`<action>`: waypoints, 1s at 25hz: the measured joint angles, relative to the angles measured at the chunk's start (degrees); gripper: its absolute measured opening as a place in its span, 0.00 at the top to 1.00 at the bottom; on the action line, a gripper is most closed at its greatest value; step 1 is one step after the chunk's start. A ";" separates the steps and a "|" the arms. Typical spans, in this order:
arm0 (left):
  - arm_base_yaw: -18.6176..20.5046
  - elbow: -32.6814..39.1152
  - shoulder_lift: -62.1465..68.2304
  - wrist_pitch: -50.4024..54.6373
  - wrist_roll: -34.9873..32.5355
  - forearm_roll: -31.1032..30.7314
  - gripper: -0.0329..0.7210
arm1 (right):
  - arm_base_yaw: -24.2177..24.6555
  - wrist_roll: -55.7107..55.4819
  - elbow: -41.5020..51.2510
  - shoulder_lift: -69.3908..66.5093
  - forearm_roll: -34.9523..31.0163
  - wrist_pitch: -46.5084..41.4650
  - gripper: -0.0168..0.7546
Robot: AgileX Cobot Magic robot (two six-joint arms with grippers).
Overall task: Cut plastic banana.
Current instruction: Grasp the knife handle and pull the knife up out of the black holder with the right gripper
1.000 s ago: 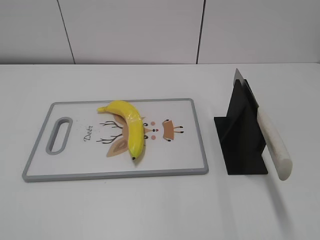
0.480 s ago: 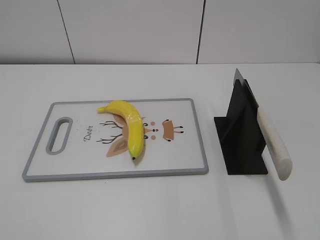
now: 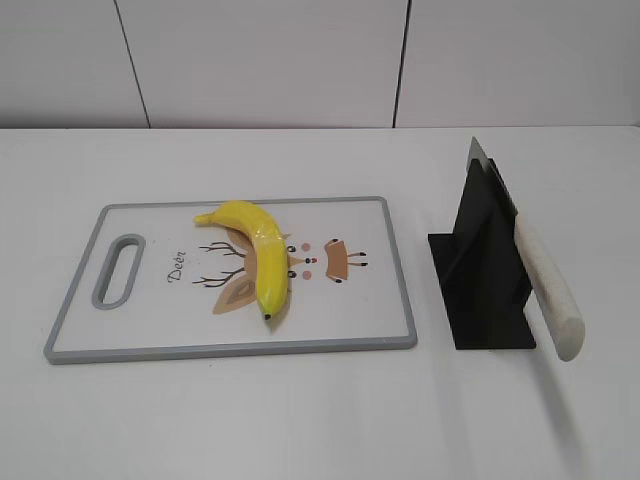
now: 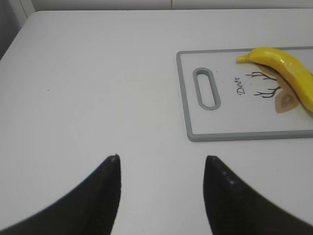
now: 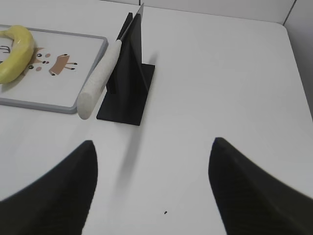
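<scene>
Exterior view, white table [image 3: 300,420], pale panelled wall [image 3: 270,60]

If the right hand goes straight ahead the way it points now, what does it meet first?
Probably nothing: the right hand, open, faces bare table. The knife holder and knife sit left of that line, though depth is hard to judge.

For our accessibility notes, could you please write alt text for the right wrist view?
A white-handled knife rests in a black stand on a white table, with the open right end effector empty in the foreground. A yellow banana lies on a grey-rimmed cutting board at upper left.
</scene>
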State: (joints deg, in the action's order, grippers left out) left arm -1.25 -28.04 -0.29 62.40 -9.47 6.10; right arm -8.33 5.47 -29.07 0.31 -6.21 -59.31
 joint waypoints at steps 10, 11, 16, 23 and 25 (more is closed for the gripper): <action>0.00 0.00 0.00 0.00 0.00 0.00 0.29 | 0.00 0.00 0.00 0.00 0.00 0.00 0.27; 0.00 0.00 0.00 0.00 0.00 0.00 0.29 | 0.00 0.00 0.00 0.00 0.00 0.00 0.27; 0.00 0.00 0.00 0.00 0.00 0.00 0.29 | 0.00 -0.38 -0.11 0.00 0.00 -0.07 0.27; 0.00 0.00 0.00 0.00 0.00 0.00 0.29 | 0.00 -7.00 -8.34 -11.57 -1.01 -9.40 0.27; 0.00 0.00 0.00 0.00 0.00 0.00 0.29 | 0.00 -6.95 -10.58 -16.33 -1.14 -10.21 0.27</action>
State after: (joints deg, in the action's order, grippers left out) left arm -1.25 -28.04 -0.29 62.40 -9.47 6.10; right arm -8.33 -1.48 -39.64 -16.02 -7.35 -69.52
